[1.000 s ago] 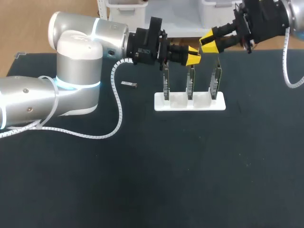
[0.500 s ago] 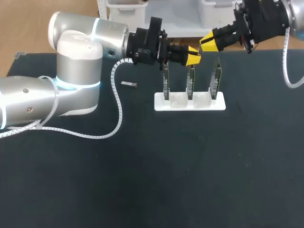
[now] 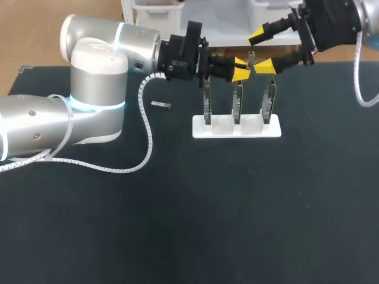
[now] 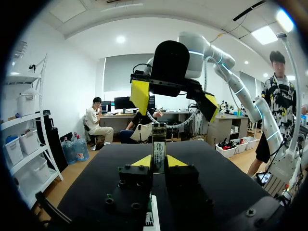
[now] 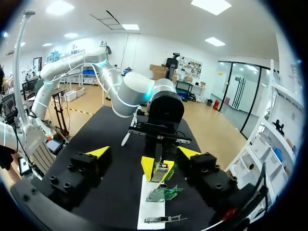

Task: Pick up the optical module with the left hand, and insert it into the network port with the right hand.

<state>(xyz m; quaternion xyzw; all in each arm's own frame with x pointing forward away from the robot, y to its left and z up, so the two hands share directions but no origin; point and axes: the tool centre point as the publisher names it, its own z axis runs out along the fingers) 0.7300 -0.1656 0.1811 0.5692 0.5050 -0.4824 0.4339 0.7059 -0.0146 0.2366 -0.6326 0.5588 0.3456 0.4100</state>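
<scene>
Left gripper (image 4: 159, 161) clenched on the optical module (image 4: 159, 149), right gripper (image 3: 262, 50) spread wide near it (no contact visible), so an off-centre closing could knock it loose

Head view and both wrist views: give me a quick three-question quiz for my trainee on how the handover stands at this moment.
1. True or false: the yellow-tipped left gripper is shut on the small slim metal optical module.
2. The yellow-tipped right gripper is: A) shut on the module; B) open, with its fingers spread wide; C) resting on the table.
3. How many upright green circuit boards stand in the white plastic rack?

Key: 1 true; 2 B; 3 three.
</scene>
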